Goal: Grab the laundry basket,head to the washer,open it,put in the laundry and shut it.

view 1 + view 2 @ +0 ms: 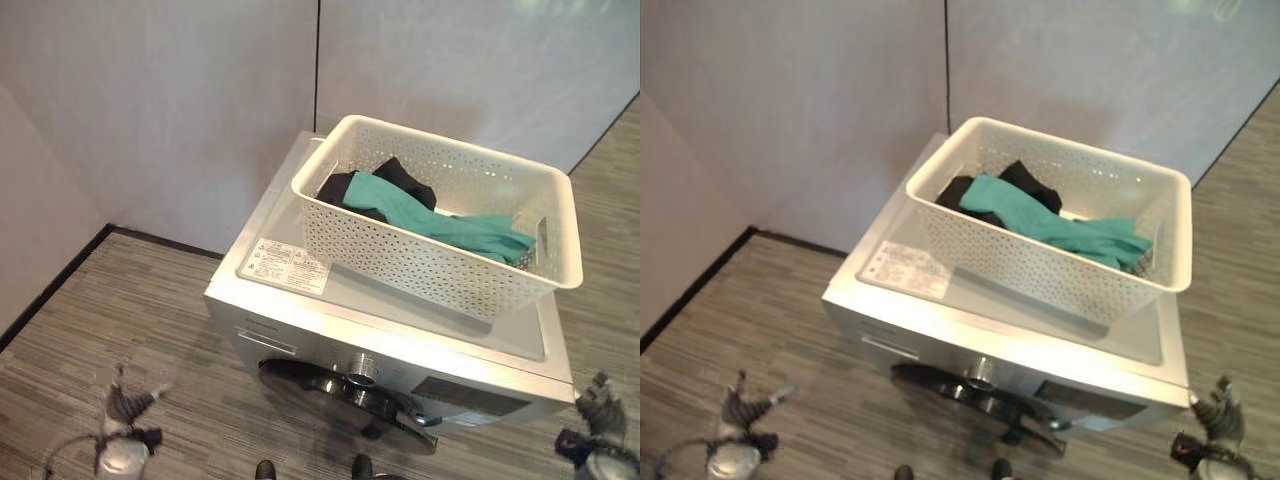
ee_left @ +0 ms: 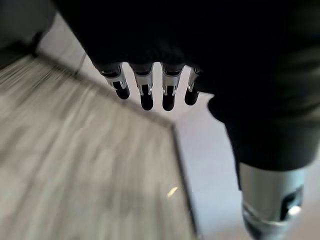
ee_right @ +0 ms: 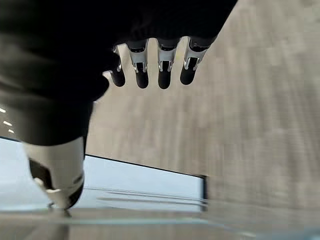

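Atop the washer (image 1: 300, 300) sits the laundry basket (image 1: 420, 255) — both hands' fingers (image 2: 146, 95) relaxed, well apart.

L hand (image 2: 200, 45) fingers (image 2: 146, 95) relaxed, empty, over floor (image 2: 75, 170).

Pale grey walls (image 1: 180, 110) meet in a corner, a dark vertical seam (image 1: 317, 60) running down one panel joint. A black skirting (image 1: 55, 285) edges the left wall. The floor (image 1: 130, 310) is grey striped carpet.
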Controlling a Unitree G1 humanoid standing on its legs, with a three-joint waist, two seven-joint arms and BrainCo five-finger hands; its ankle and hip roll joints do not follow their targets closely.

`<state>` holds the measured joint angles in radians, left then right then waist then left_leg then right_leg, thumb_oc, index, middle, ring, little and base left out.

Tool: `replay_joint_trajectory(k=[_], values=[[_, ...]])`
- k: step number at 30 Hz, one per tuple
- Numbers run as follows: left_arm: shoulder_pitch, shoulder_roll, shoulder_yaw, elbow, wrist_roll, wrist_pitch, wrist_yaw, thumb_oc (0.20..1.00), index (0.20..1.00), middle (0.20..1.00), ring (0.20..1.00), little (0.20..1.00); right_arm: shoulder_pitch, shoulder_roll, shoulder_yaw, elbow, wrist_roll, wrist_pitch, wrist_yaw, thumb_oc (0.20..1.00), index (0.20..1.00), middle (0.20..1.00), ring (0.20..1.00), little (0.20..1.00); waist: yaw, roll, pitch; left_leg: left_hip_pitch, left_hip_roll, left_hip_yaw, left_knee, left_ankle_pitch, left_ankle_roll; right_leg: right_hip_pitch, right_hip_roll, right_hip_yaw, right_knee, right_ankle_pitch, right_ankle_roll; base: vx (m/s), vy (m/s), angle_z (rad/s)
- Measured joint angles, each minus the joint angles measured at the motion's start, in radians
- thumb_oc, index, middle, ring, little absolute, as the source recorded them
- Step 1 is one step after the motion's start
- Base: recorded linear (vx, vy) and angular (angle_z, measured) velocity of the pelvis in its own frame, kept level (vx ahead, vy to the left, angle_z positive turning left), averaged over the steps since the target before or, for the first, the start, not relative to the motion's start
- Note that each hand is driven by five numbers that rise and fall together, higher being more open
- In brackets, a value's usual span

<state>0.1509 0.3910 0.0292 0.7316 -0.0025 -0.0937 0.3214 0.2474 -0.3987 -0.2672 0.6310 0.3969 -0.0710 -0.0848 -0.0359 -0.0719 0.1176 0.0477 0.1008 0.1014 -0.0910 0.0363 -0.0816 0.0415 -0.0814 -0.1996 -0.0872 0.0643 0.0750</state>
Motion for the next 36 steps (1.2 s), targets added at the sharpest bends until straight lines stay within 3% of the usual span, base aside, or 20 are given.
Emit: replay_joint_trajectory(k=[1,3,6,10,19,25,27,28,29,30,32,33,35,36], values=[[-0.052,-0.017,-0.062,0.087,0.000,0.001,-0.004,1.000,1.000,1.000,1.000,1.000,-0.082,0.019,0.064,0.219,0.016,0.000,0.014,1.000,1.000,1.000,1.000,1.000,0.005,-0.018,0.002,-0.011,0.003,0.000,0.007,0.001,0.000,-0.007,0.002,0.002,0.000,0.003,-0.002,-0.03,-0.023,-0.04],[-0.110,-0.039,-0.130,0.171,0.003,-0.004,-0.019,1.000,1.000,1.000,1.000,1.000,-0.115,0.041,0.191,0.374,0.019,0.019,0.056,1.000,1.000,1.000,1.000,1.000,0.022,-0.026,0.008,-0.013,0.005,0.001,0.004,0.003,-0.003,-0.012,0.004,0.004,-0.004,0.004,-0.004,-0.04,-0.029,-0.01],[-0.145,-0.053,-0.157,0.242,0.006,-0.008,-0.021,1.000,1.000,1.000,1.000,1.000,-0.152,0.093,0.229,0.520,0.017,0.017,0.092,1.000,1.000,1.000,1.000,1.000,0.028,-0.022,0.013,-0.013,0.005,-0.003,0.003,0.003,-0.004,-0.008,0.004,0.000,-0.009,0.001,0.001,-0.03,-0.025,0.03],[-0.167,-0.062,-0.205,0.316,0.022,-0.005,-0.027,1.000,1.000,1.000,1.000,1.000,-0.173,0.114,0.232,0.729,0.012,0.049,0.096,1.000,1.000,1.000,1.000,1.000,0.052,0.013,0.034,-0.017,0.005,-0.010,0.001,0.004,-0.004,-0.007,0.003,-0.007,-0.009,-0.003,0.002,0.00,0.007,0.06],[-0.181,-0.141,-0.214,0.428,0.008,0.002,-0.094,1.000,1.000,1.000,1.000,1.000,-0.242,0.172,0.389,0.726,-0.087,0.051,0.114,1.000,1.000,1.000,1.000,1.000,0.053,0.045,0.035,-0.015,0.007,-0.038,0.007,0.008,-0.001,0.012,0.007,-0.032,-0.005,-0.001,-0.010,-0.01,-0.010,0.08],[-0.224,-0.192,-0.341,0.505,0.004,0.017,-0.157,1.000,1.000,1.000,1.000,1.000,-0.309,0.146,0.556,0.738,-0.310,0.075,0.074,1.000,1.000,1.000,1.000,1.000,0.067,0.082,0.010,-0.048,0.016,-0.057,0.022,0.017,-0.008,-0.003,0.016,-0.042,-0.001,0.000,-0.020,-0.15,-0.026,0.08],[-0.258,-0.206,-0.381,0.503,0.010,0.020,-0.171,1.000,1.000,1.000,1.000,1.000,-0.319,0.144,0.562,0.718,-0.333,0.073,0.067,1.000,1.000,1.000,1.000,1.000,0.065,0.094,0.013,-0.086,0.023,-0.075,0.032,0.033,-0.015,-0.023,0.029,-0.062,0.001,0.002,-0.027,-0.43,0.057,0.40],[-0.302,-0.201,-0.439,0.502,0.014,0.022,-0.173,1.000,1.000,1.000,1.000,1.000,-0.322,0.141,0.548,0.720,-0.331,0.070,0.066,1.000,1.000,1.000,1.000,1.000,0.062,0.097,0.012,-0.142,0.021,-0.100,0.067,0.056,-0.048,-0.052,0.018,-0.096,0.013,0.007,-0.043,-0.39,0.128,0.76],[-0.331,-0.211,-0.446,0.503,0.021,0.016,-0.179,1.000,1.000,1.000,1.000,1.000,-0.330,0.138,0.538,0.728,-0.331,0.072,0.065,1.000,1.000,1.000,1.000,1.000,0.049,0.085,0.024,-0.170,0.023,-0.086,0.074,0.046,-0.059,-0.068,0.005,-0.132,-0.003,0.022,-0.077,-0.24,0.157,0.60],[-0.340,-0.219,-0.445,0.503,0.021,0.010,-0.180,1.000,1.000,1.000,1.000,1.000,-0.336,0.136,0.536,0.732,-0.330,0.074,0.065,1.000,1.000,1.000,1.000,1.000,0.051,0.084,0.026,-0.180,0.022,-0.083,0.116,0.016,-0.049,-0.073,0.002,-0.138,-0.003,0.025,-0.078,-0.21,0.198,0.32],[-0.363,-0.243,-0.471,0.501,0.022,0.009,-0.191,1.000,1.000,1.000,1.000,1.000,-0.334,0.131,0.493,0.774,-0.314,0.068,0.065,1.000,1.000,1.000,1.000,1.000,0.016,0.046,0.048,-0.202,-0.012,-0.145,0.501,-0.126,-0.047,-0.066,-0.059,-0.131,0.015,0.043,-0.068,-0.22,0.295,0.13],[-0.363,-0.253,-0.478,0.502,0.022,0.007,-0.195,1.000,1.000,1.000,1.000,1.000,-0.320,0.125,0.494,0.776,-0.309,0.072,0.063,1.000,1.000,1.000,1.000,1.000,0.004,0.045,0.049,-0.173,-0.006,-0.146,0.517,-0.130,-0.048,-0.063,-0.068,-0.132,0.015,0.033,-0.064,-0.19,0.412,0.20],[-0.382,-0.293,-0.480,0.497,-0.005,0.002,-0.213,1.000,1.000,1.000,1.000,1.000,-0.275,0.095,0.485,0.774,-0.292,0.078,0.062,1.000,1.000,1.000,1.000,1.000,-0.036,0.079,0.059,-0.094,0.037,-0.164,0.521,-0.177,-0.078,-0.076,-0.070,-0.126,0.043,0.053,-0.036,-0.16,0.376,0.01],[-0.383,-0.318,-0.464,0.506,-0.054,0.004,-0.230,1.000,1.000,1.000,1.000,1.000,-0.255,0.079,0.480,0.754,-0.292,0.079,0.063,1.000,1.000,1.000,1.000,1.000,-0.060,0.104,0.061,-0.047,0.055,-0.139,0.461,-0.210,-0.092,-0.086,-0.071,-0.115,0.057,0.056,-0.019,-0.20,0.456,-0.17]])
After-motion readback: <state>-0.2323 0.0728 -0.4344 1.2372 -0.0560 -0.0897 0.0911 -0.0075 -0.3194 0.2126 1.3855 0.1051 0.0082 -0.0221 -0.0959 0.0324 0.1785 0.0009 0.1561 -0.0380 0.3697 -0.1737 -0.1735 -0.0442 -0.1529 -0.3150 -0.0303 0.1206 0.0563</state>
